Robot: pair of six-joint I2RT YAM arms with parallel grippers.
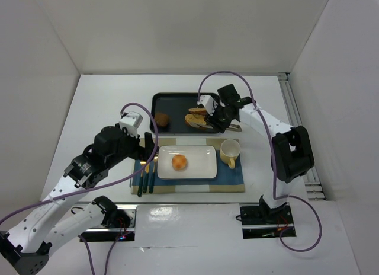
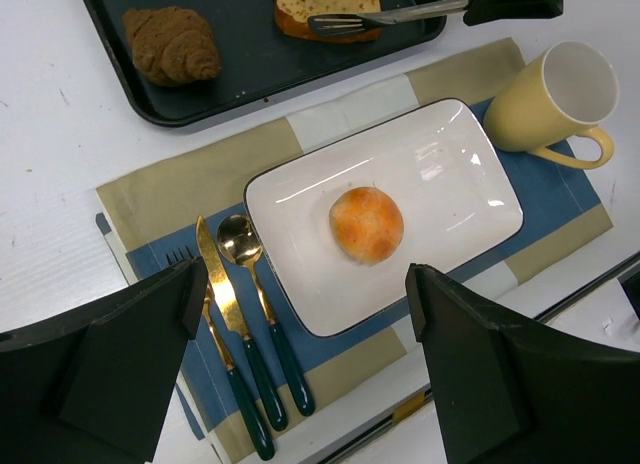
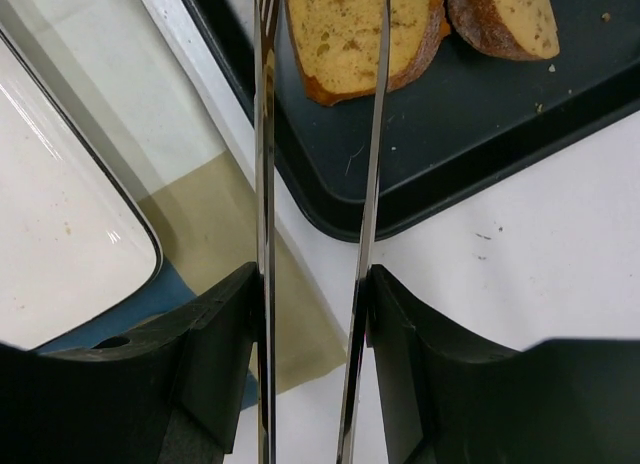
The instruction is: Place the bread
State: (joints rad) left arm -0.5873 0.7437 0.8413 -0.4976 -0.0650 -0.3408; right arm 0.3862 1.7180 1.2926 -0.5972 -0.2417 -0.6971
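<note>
Right wrist view: right pincer clenched on the tongs, whose arms straddle a bread slice lying in the dark tray at the far side of the surface. The slice looks not yet lifted, so I judge the pick and the transfer to the white plate outstanding. Left wrist view: left pincer released, above the plate, where a round roll already sits. The tong tips are cut off at the frame's top edge, so whether they grip the slice cannot be told.

Blk/wht arms, purple cables
</note>
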